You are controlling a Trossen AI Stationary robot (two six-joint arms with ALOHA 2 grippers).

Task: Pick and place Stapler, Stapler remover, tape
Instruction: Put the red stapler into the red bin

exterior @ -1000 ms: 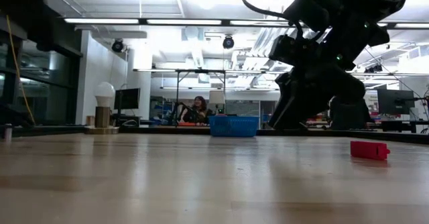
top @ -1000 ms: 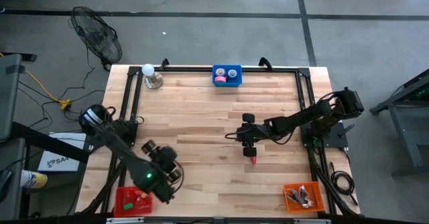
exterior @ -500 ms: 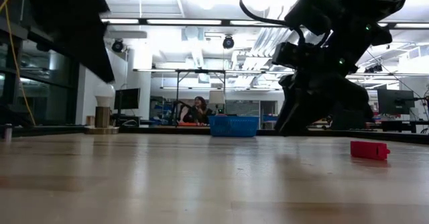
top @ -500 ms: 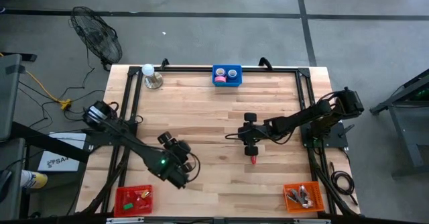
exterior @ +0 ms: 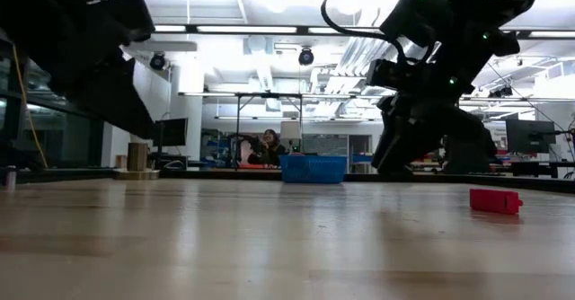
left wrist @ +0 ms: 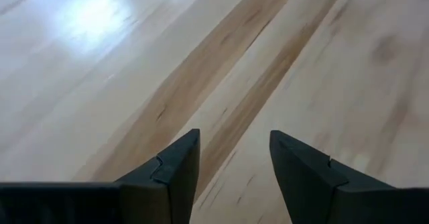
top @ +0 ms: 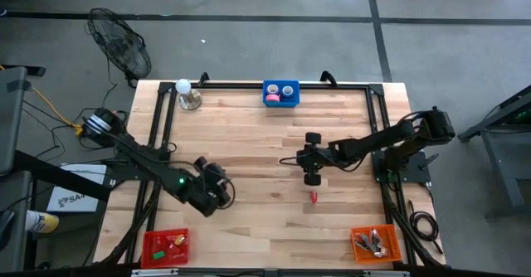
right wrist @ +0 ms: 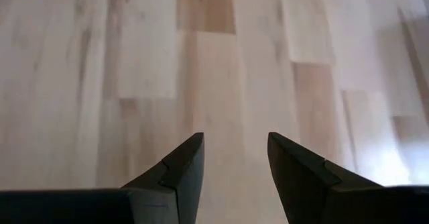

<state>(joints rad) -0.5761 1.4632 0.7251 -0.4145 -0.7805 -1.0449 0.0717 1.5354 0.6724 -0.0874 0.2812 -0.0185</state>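
A small red oblong thing lies flat on the wooden table, right of the middle; it also shows in the low view. Whether it is the stapler or the stapler remover I cannot tell. The tape rolls sit in a blue bin at the far edge. My right gripper hangs open above the table, a little to the far side of the red thing; its fingers frame bare wood. My left gripper stands open over the near-left part of the table, with only wood between its fingers.
The blue bin stands at the middle of the far edge. A red tray with small things sits at the near-left corner, an orange tray at the near-right corner. A bulb on a stand is at the far left.
My left gripper has swung from near the red tray toward the table's middle and far edge, sinking and tipping more level. My right gripper has drawn back a little toward the far edge, away from the red thing, which has stayed where it was.
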